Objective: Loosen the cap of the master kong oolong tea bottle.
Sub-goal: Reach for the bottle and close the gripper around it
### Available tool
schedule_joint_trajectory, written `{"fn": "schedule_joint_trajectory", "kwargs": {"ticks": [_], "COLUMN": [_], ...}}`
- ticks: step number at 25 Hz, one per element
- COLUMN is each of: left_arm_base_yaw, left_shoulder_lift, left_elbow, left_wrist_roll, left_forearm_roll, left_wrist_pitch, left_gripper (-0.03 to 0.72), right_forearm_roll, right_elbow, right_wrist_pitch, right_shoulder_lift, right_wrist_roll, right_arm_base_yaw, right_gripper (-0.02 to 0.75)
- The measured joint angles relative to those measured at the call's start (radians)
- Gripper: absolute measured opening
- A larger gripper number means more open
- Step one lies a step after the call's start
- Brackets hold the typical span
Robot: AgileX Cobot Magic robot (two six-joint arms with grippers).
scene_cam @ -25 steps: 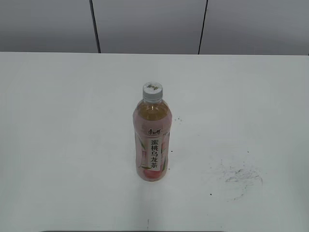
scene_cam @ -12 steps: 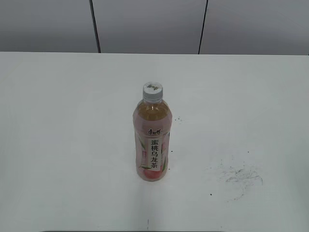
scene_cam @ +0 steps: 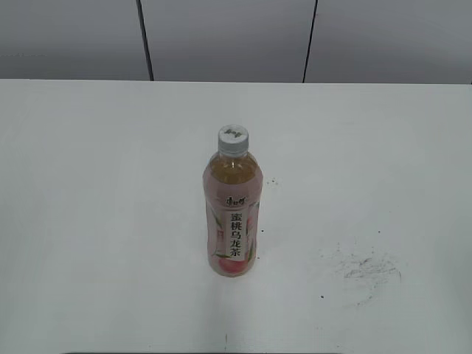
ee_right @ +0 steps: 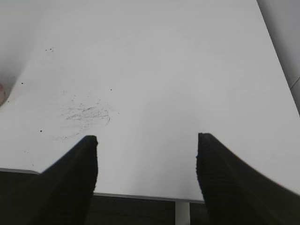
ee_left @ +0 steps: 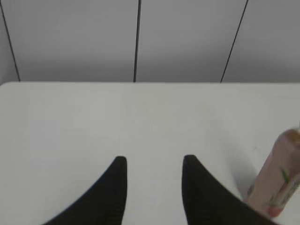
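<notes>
Nothing done yet: cap (scene_cam: 232,139) on bottle (scene_cam: 231,214), untouched. My left gripper (ee_left: 153,161) empty, jaws apart, bottle off its right. Right gripper (ee_right: 146,140) empty, jaws wide. Grasp, twist remain.

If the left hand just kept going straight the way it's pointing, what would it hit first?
Probably nothing soon. The left hand is open and aimed across bare table toward the grey wall. The tea bottle stands off to its right, seemingly outside that line.
</notes>
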Motion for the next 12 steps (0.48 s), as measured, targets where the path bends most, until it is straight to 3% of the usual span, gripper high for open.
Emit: {"fn": "schedule_joint_trajectory", "kwargs": {"ticks": [7, 12], "left_arm_base_yaw": [-0.006, -0.009], "left_shoulder_lift": [0.169, 0.367], "left_elbow": [0.059, 0.088], "left_wrist_roll": [0.000, 0.000], "left_forearm_roll": [-0.082, -0.106], "left_wrist_pitch": [-0.363, -0.699], "left_gripper": [0.257, 0.344], "right_forearm_roll": [0.000, 0.000], "right_elbow": [0.000, 0.000], "right_wrist_pitch": [0.000, 0.000], "right_shoulder_lift": [0.003, 0.003], "right_wrist_roll": [0.000, 0.000], "right_arm_base_yaw": [0.000, 0.000], "right_gripper": [0.501, 0.501]}}
